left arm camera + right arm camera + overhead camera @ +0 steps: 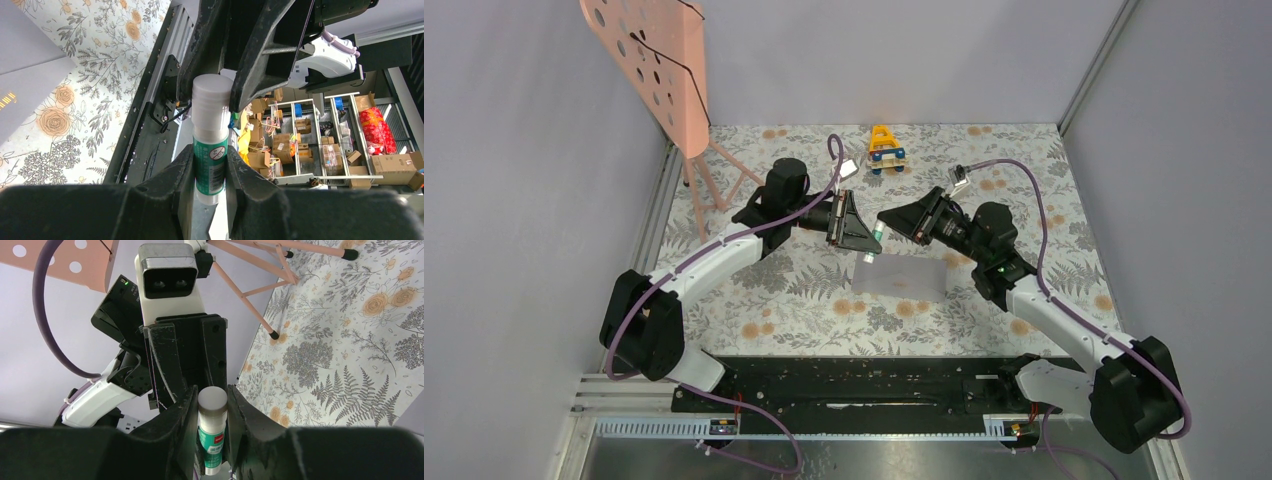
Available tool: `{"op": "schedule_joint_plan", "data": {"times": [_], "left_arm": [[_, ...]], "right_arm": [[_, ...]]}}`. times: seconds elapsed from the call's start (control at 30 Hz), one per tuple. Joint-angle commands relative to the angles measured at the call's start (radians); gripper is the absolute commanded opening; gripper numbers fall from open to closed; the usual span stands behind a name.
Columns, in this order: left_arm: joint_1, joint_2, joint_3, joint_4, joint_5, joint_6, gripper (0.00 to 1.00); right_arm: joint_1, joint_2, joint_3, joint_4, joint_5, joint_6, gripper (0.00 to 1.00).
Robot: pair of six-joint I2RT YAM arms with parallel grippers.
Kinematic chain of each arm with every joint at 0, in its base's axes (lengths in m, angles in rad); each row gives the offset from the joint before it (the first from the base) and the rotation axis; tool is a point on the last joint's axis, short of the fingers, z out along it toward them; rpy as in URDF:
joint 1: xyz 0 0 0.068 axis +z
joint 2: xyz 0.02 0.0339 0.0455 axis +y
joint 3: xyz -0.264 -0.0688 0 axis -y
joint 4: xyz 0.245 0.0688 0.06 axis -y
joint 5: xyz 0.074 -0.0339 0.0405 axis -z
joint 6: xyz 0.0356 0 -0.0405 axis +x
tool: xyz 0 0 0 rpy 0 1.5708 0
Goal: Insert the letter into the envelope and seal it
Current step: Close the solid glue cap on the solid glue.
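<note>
Grey-lilac envelope (pixel 899 275): flat on the floral table cover (pixel 804 300), touched by neither arm. It lies under and just to the base side of the spot where the two grippers meet. In the left wrist view it shows as a plain grey sheet (pixel 30 85) off to the side of the fingers.

Left gripper (pixel 210 157): jaws pressed onto the green-labelled body of a glue stick (pixel 210 120), one finger on each side, contact on both. The stick is held clear of the table and points across at the other arm.

Right gripper (pixel 212 407): fingers closed in on the same stick at its white cap (pixel 212 401); the cap sits snug between the two pads, no gap visible on either side. From the left wrist camera the right fingers (pixel 252 75) show against the cap end.

The two grippers face each other nose to nose above the far edge of the envelope, with the stick bridging them.

Behind the grippers, well apart: yellow toy car (pixel 886 148) near the back wall. Behind the left gripper: pink perforated stand (pixel 659 60) on thin legs.
</note>
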Motion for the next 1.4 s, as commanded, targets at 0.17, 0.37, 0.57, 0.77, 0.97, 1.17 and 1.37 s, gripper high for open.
{"op": "schedule_joint_plan", "data": {"times": [0.17,0.37,0.57,0.77,0.97,1.17,1.37], "left_arm": [[0.017,-0.002,-0.002,0.097,-0.014,-0.023,0.00],[0.018,0.012,0.003,0.123,-0.015,-0.046,0.00],[0.021,0.018,0.009,0.168,-0.041,-0.076,0.00],[0.034,0.022,0.001,0.216,-0.076,-0.117,0.00],[0.049,0.033,-0.020,0.270,-0.104,-0.173,0.00],[0.050,0.048,-0.030,0.340,-0.136,-0.238,0.00],[0.050,0.059,-0.032,0.357,-0.167,-0.265,0.00]], "right_arm": [[0.047,0.012,0.035,0.004,-0.088,-0.042,0.01],[0.095,-0.010,0.072,-0.125,-0.096,-0.131,0.00],[0.139,-0.036,0.047,-0.144,-0.085,-0.135,0.00],[0.193,-0.084,0.025,-0.174,-0.032,-0.166,0.00],[0.225,-0.158,0.000,-0.206,0.037,-0.213,0.00],[0.268,-0.167,-0.009,-0.212,0.059,-0.225,0.00],[0.329,-0.153,0.005,-0.201,0.086,-0.225,0.00]]}}
